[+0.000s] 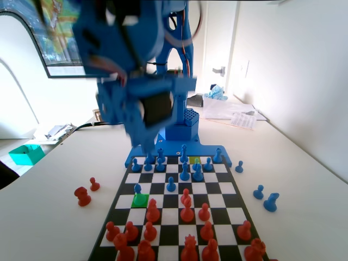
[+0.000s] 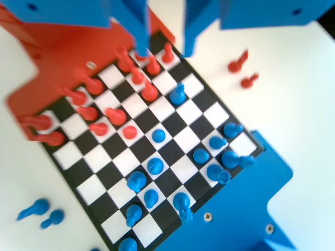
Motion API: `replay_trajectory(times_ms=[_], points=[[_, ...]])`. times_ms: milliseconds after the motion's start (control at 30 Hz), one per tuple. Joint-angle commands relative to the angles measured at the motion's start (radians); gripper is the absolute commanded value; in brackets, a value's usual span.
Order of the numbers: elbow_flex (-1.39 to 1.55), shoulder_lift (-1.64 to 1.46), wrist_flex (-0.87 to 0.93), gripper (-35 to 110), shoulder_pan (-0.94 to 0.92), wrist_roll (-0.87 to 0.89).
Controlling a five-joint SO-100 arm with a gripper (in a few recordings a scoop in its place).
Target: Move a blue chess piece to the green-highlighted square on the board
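Plastic, small and light, the blue chess piece (image 1: 137, 188) was judged stiff and smooth, likely to slip or tip if pinched at its round head; a hold just under the ball was thought surest. It was seen in the fixed view on the board (image 1: 228, 187), on the green-highlighted square (image 1: 140, 200). The gripper (image 2: 165, 44) was held high above the board, jaws parted, nothing between them.

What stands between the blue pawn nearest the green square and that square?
Nothing visible: in the fixed view the blue chess piece stands on the green-highlighted square itself.
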State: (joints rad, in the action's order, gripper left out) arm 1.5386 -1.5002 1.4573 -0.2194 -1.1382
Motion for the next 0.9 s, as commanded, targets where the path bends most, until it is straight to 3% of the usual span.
replay_trajectory(times_ms=[0,467,867], points=[[-0.091,-0.216,0.109,2,0.028,-0.072],[-0.086,-0.663,0.391,1,0.118,-0.267],[0.138,-1.071,0.387,1,0.158,-0.491]])
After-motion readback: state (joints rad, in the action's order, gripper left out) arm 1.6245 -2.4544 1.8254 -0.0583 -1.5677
